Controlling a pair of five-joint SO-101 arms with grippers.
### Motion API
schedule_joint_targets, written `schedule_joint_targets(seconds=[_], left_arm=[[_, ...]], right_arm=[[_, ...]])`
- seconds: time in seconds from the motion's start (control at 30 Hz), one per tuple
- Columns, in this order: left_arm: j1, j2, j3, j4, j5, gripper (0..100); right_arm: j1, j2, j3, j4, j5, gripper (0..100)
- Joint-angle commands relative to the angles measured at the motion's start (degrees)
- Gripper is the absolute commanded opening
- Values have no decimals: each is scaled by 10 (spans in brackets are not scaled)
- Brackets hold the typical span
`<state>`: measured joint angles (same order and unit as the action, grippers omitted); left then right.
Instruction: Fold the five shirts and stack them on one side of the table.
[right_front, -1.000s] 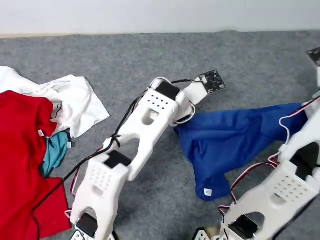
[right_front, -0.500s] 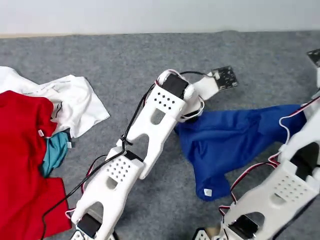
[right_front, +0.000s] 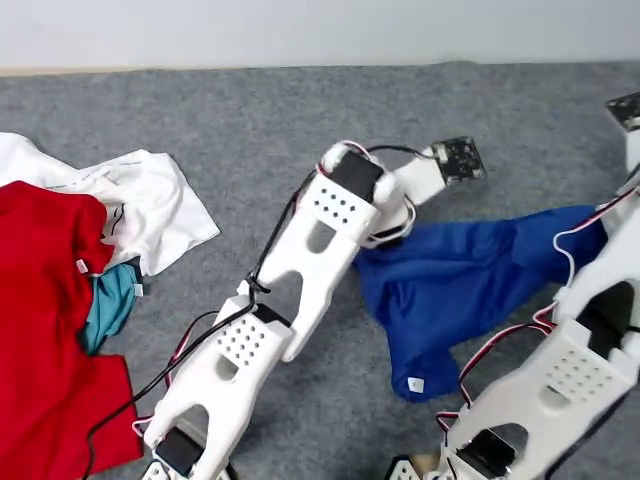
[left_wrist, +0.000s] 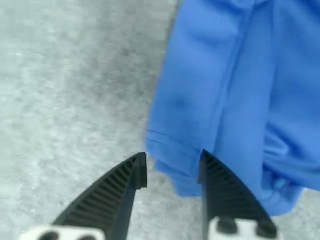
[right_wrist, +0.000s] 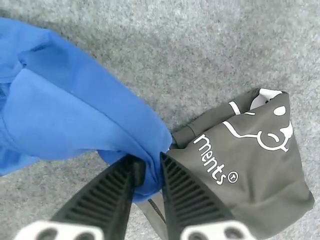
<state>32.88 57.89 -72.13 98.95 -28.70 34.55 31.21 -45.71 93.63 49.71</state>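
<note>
1. The blue shirt (right_front: 470, 275) lies bunched on the table (right_front: 250, 120), right of centre in the high view. One end stretches toward the right edge of the frame.
2. The left tool (left_wrist: 172, 161) sits low at the shirt's left end, where the left arm crosses the middle of the high view. Its jaws are parted fairly wide, with a hemmed corner of blue cloth lying between the tips, and the jaws are not closed on it.
3. The right tool (right_wrist: 149, 164) is narrow, clamped on a fold at the blue shirt's right end.
4. Just beside that grip lies a grey shirt (right_wrist: 240, 185) with white print, touching the blue cloth.
5. At the left of the high view, a red shirt (right_front: 45, 320) overlaps a white shirt (right_front: 140, 205), and a teal shirt (right_front: 110, 300) peeks out between them.
</note>
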Motion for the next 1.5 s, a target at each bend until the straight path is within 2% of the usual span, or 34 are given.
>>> schedule_joint_targets(seconds=[0.0,0.37,0.77,1.1,1.23,1.37,1.47], left_arm=[[2,-4,0,15,-4,182],[2,59,0,13,-12,182],[-3,72,0,-62,-12,175],[-4,69,-2,-62,-12,2],[-11,69,-58,-44,-11,2],[-19,69,-182,0,-6,2],[-30,64,-247,7,36,2]], right_arm=[[-7,-7,-4,4,-6,11],[-8,-6,-4,4,-25,11],[-9,-6,-4,4,-25,11],[-14,-6,-4,4,-25,11],[-19,-13,-7,4,-25,11],[-22,-35,-8,4,-25,11],[-22,-75,-8,4,-26,11]])
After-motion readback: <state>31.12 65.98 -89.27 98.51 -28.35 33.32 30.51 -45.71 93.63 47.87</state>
